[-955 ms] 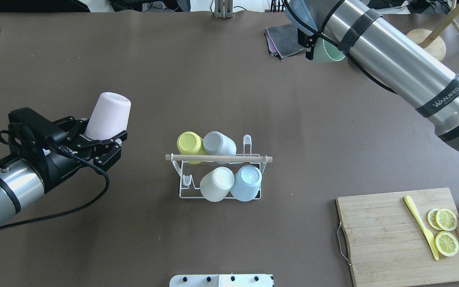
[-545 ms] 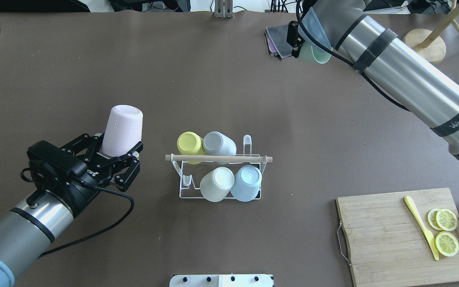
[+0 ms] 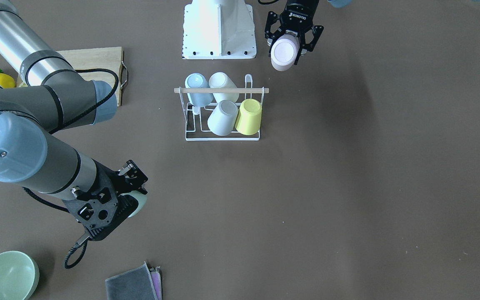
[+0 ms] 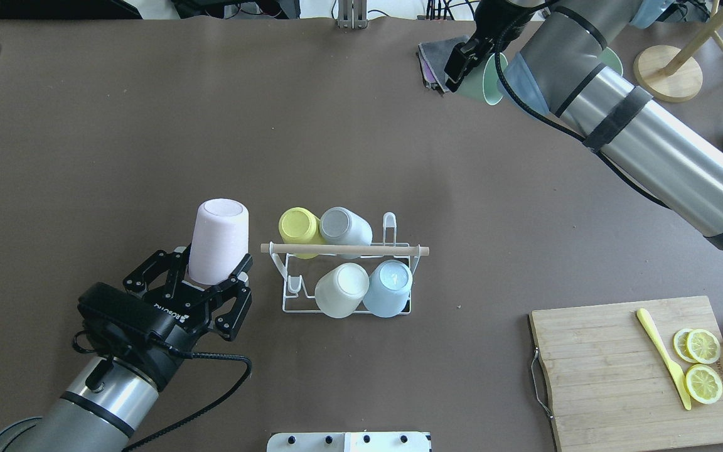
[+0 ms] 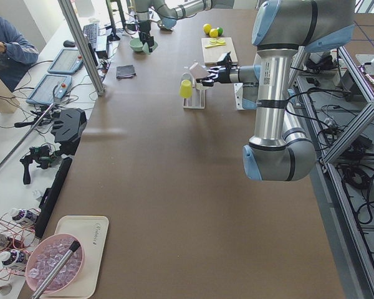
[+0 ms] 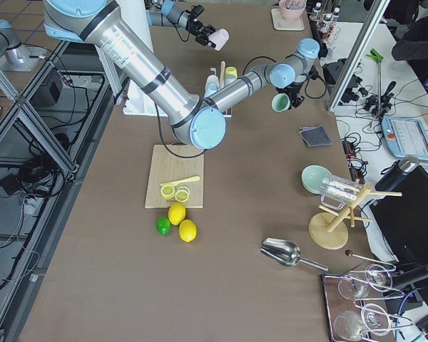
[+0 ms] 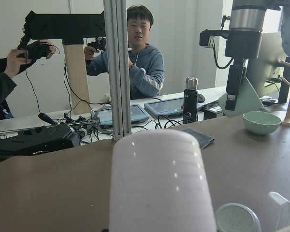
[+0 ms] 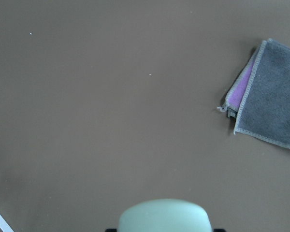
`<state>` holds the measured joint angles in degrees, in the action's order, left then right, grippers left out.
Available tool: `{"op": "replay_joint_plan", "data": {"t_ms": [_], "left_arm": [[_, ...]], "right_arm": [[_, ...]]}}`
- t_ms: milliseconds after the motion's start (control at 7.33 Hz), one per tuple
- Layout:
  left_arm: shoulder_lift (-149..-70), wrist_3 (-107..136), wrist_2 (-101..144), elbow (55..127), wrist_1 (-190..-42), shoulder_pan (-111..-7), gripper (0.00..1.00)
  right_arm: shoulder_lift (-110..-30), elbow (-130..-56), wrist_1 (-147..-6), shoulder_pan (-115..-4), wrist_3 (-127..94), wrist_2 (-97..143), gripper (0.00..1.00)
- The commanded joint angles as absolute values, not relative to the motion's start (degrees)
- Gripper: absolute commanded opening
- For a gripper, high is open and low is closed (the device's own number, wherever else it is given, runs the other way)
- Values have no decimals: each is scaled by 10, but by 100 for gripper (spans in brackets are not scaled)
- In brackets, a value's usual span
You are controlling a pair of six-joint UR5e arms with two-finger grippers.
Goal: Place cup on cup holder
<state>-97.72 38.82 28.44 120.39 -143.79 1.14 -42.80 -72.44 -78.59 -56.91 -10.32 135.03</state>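
The cup holder [image 4: 399,250] is a white wire rack with a wooden rod, mid-table, also in the front view [image 3: 223,90]. It holds yellow, grey, white and light blue cups, upside down. My left gripper [image 4: 211,271] is shut on a pale pink cup [image 4: 218,238], held bottom-up just left of the rack; the cup also shows in the front view [image 3: 284,53] and the left wrist view [image 7: 162,183]. My right gripper [image 4: 471,66] is shut on a mint green cup [image 4: 486,80] at the far right, which also shows in the right wrist view [image 8: 164,215].
A wooden cutting board [image 4: 612,389] with lemon slices and a yellow knife lies at the near right. Folded grey and purple cloths [image 4: 440,63] lie beyond the right gripper. A green bowl [image 3: 4,275] and a wooden stand [image 4: 669,69] sit at the far right.
My left gripper has carried the pink cup right and toward the near edge, up beside the rack. My right arm has swung left with the green cup.
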Motion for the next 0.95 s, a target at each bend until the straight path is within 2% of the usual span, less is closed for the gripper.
{"op": "replay_joint_plan", "data": {"t_ms": [0, 409, 818], "left_arm": [[-990, 412, 237, 1181, -1443, 55, 30], [-1007, 413, 232, 1162, -1442, 57, 30], [-1035, 415, 236, 1132, -1441, 34, 30]], "right_arm": [[-482, -789, -676, -538, -202, 1348, 0], [-497, -901, -670, -536, -229, 1339, 0], [-526, -903, -482, -520, -301, 1298, 0]]}}
